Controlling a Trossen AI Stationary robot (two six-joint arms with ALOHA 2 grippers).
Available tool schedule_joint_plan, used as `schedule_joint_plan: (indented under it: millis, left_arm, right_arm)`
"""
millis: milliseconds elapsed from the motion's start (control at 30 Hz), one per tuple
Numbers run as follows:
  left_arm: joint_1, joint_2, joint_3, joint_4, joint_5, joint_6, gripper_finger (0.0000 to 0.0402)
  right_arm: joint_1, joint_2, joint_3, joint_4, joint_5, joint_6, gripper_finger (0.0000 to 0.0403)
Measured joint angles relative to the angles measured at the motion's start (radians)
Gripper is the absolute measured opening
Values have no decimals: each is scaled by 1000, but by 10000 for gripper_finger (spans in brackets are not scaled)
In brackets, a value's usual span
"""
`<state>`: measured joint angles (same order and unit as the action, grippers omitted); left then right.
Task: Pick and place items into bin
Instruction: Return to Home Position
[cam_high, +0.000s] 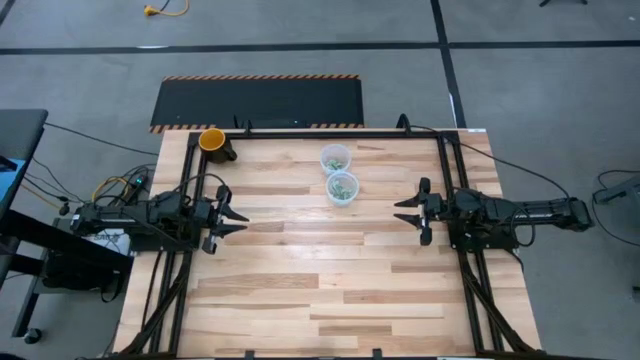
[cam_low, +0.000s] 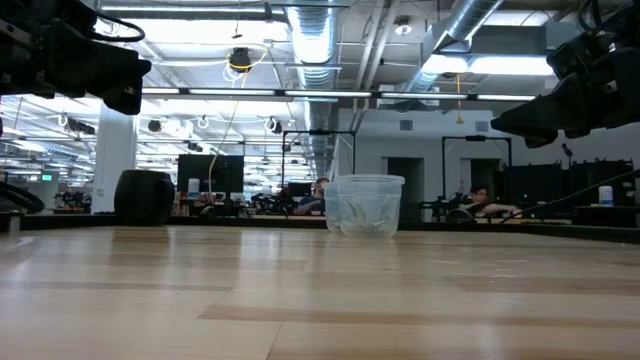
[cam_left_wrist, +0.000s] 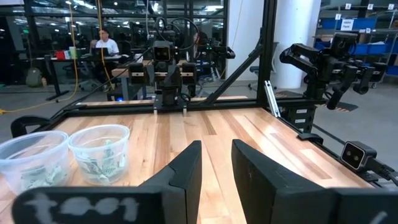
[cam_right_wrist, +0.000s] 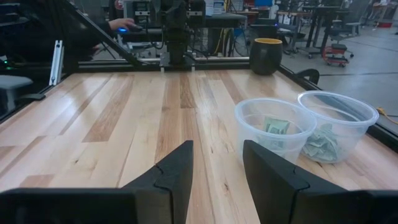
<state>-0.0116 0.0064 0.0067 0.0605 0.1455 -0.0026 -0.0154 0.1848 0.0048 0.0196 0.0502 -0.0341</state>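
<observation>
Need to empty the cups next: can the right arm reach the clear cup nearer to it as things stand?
Probably yes. The right arm holds its jaws open, bare table lies between them and that cup, and the other cup stands beyond it.

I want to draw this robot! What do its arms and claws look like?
The left arm and right arm are dark, almost black, and chunky. The left claw and right claw each have two flat, pointed dark fingers. Thin black cables trail behind. Smudgy white marks sit on the left claw's base.
</observation>
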Motion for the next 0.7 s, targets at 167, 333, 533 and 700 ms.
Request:
schedule_joint_plan:
  millis: [167, 333, 533, 700]
  left_arm:
    - [0, 0, 0, 0, 0, 11, 77]
    - [0, 0, 0, 0, 0, 2, 77]
    - [0, 0, 0, 0, 0, 3, 77]
    - [0, 0, 0, 0, 0, 11, 77]
  right_arm:
    - [0, 0, 0, 0, 0, 0, 134]
    - [0, 0, 0, 0, 0, 0, 133]
    - [0, 0, 0, 0, 0, 0, 134]
    - [0, 0, 0, 0, 0, 0, 133]
